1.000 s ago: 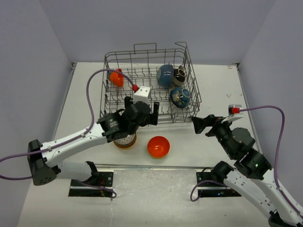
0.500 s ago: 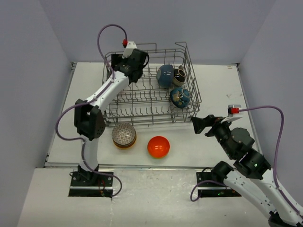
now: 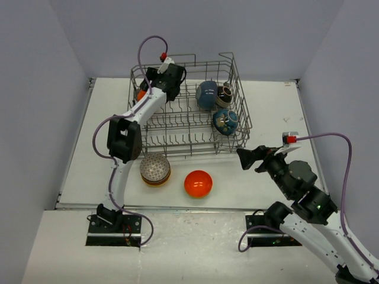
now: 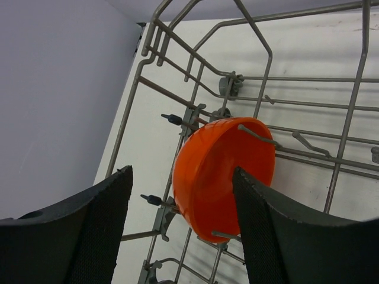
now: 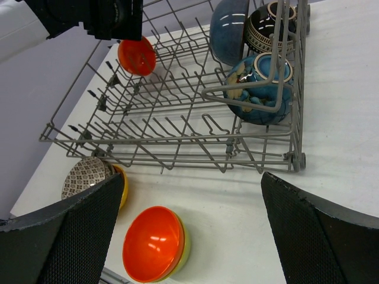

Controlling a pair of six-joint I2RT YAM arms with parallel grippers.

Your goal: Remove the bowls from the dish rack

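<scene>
A: Bowls, where?
B: An orange bowl (image 4: 222,171) stands on edge between tines in the far-left corner of the dish rack (image 3: 180,118). At the rack's right end are a blue bowl (image 3: 206,93) with a black-and-cream bowl (image 3: 224,94) against it, and a teal patterned bowl (image 3: 225,121) nearer the arms.
A: Any out of the rack?
B: Two stacks on the worktop (image 3: 266,106), just in front of the rack. A dotted-pattern bowl (image 3: 155,169) sits on a yellow one. To its right is a red bowl (image 3: 198,183), open side up, nested in a yellow-green one.
A: Left pincer?
B: The left pincer (image 4: 182,177) is inside the rack at the orange bowl. Jaws are apart with the bowl between them, one finger on each side. Can't tell if either pad touches it, and it isn't lifted.
A: Right pincer?
B: The right pincer (image 5: 192,176) is spread wide and holds nothing. It hangs over the worktop off the rack's near-right corner, facing the rack.
</scene>
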